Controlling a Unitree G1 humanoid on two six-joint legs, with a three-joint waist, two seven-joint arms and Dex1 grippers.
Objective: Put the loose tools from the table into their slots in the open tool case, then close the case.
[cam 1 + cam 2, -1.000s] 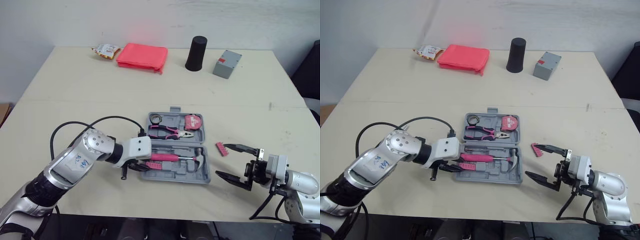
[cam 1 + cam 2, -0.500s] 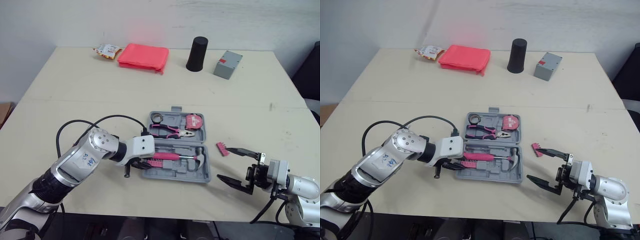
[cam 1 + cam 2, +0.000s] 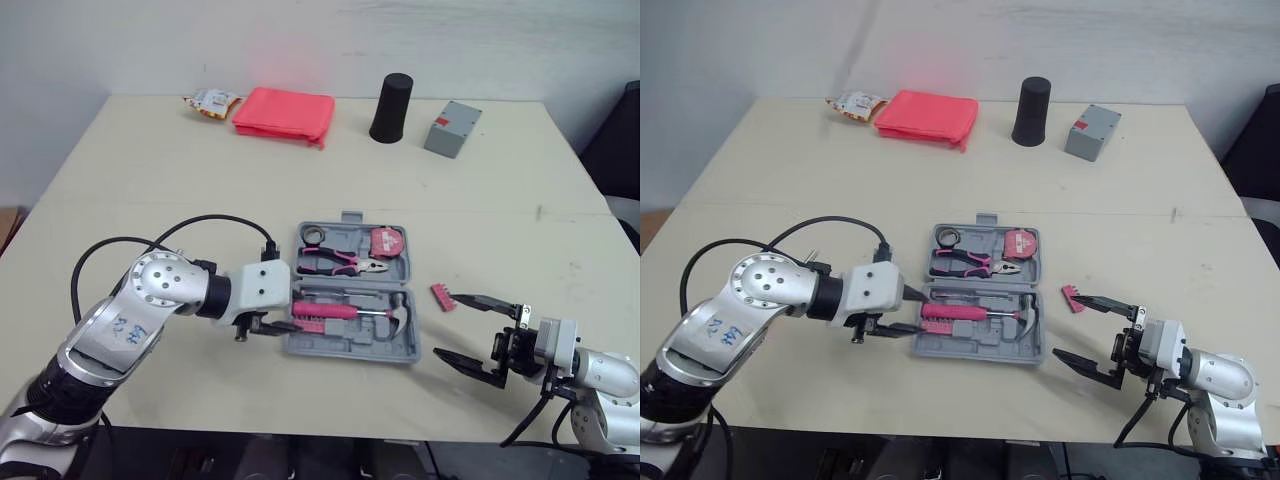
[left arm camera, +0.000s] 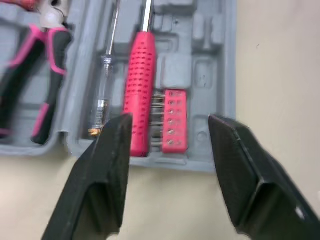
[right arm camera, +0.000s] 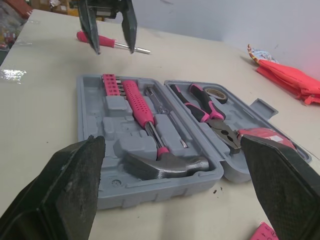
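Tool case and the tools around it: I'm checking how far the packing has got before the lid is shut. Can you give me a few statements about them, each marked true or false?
1. The tool case is open. True.
2. The hammer lies loose on the table. False: it sits in the case.
3. A pink bit holder lies on the table to the right of the case. True.
4. The right gripper is shut on the pliers. False: it is open and empty, and the pliers lie in the case.
5. A red-handled screwdriver lies on the table outside the case. True.
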